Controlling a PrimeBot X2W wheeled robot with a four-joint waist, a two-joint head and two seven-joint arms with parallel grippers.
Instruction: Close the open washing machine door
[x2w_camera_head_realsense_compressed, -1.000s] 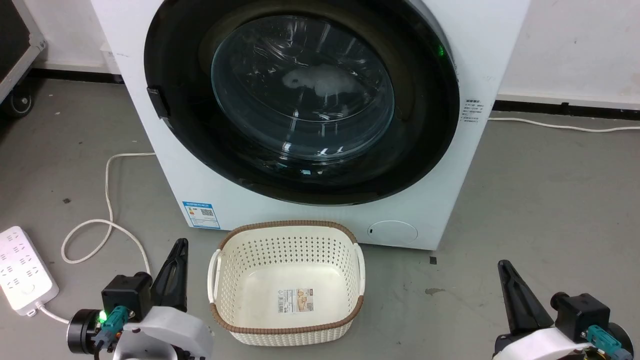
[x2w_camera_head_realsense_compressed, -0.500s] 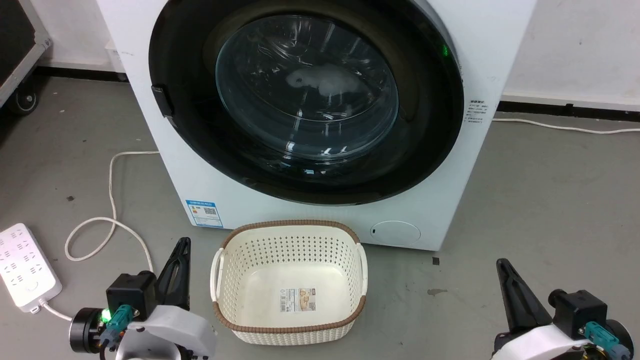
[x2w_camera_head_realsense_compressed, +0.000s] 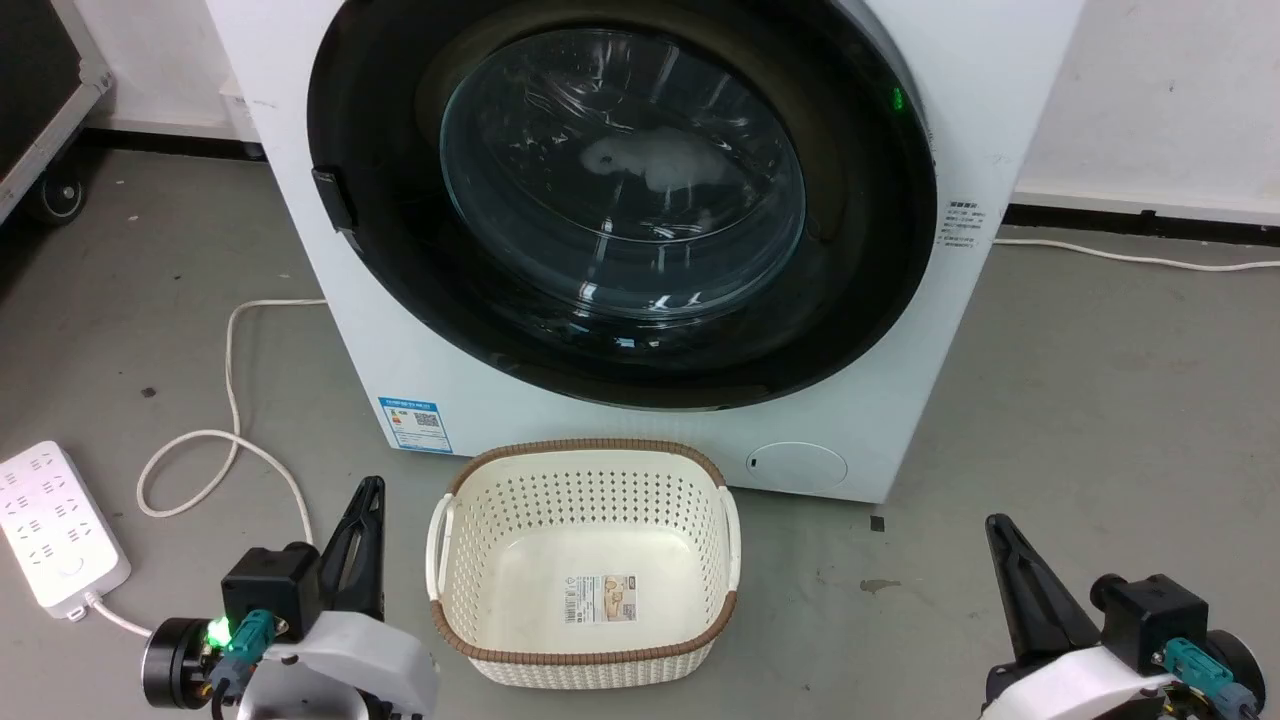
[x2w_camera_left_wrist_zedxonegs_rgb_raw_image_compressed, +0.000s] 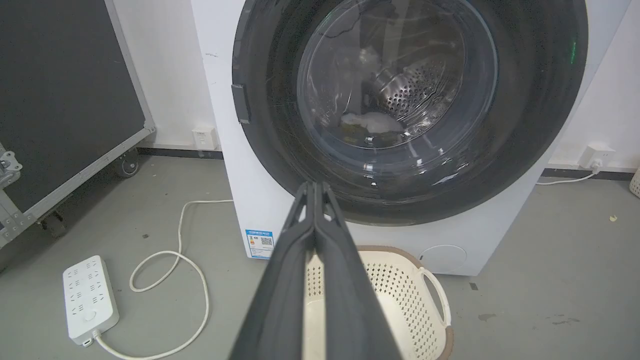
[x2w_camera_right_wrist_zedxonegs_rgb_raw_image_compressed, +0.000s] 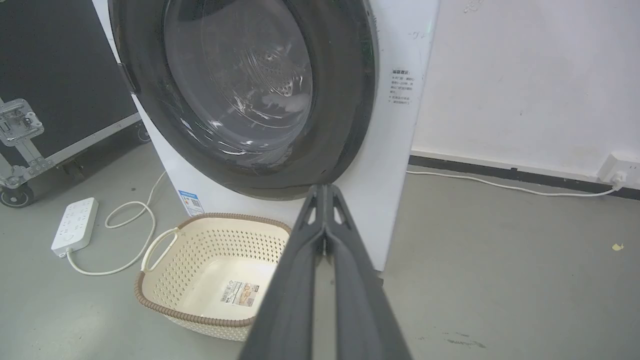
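**Head camera drifted; door lay shut on the washer**

Over the last second most of the head view had slid a little to the right. That was the camera shifting: the washer, the basket and the left claw kept their places relative to one another.

The left claw (x2w_camera_head_realsense_compressed: 368, 492) hung low above the floor (x2w_camera_head_realsense_compressed: 1100, 400) with its two dark fingers pressed together and nothing between them. The right claw (x2w_camera_head_realsense_compressed: 995, 525) was likewise pressed together and empty. Both pointed toward the machine and were well apart from it.

Between them sat a cream perforated basket (x2w_camera_head_realsense_compressed: 590, 446) with a brown woven rim, a label on its bottom. It stood just in front of the washing machine (x2w_camera_head_realsense_compressed: 1000, 60).

Behind it, the washing machine door (x2w_camera_head_realsense_compressed: 860, 250) lay against the washer's front, with no gap visible around its glossy black rim. Something pale (x2w_camera_head_realsense_compressed: 650, 165) showed through the glass. A green light (x2w_camera_head_realsense_compressed: 897, 98) glowed at the rim's upper right.

Low on the white front were a blue sticker (x2w_camera_head_realsense_compressed: 415, 425) and a round flap (x2w_camera_head_realsense_compressed: 797, 466).

To the left, a white power strip (x2w_camera_head_realsense_compressed: 55, 530) and its looped cable (x2w_camera_head_realsense_compressed: 230, 400) lay on the floor.
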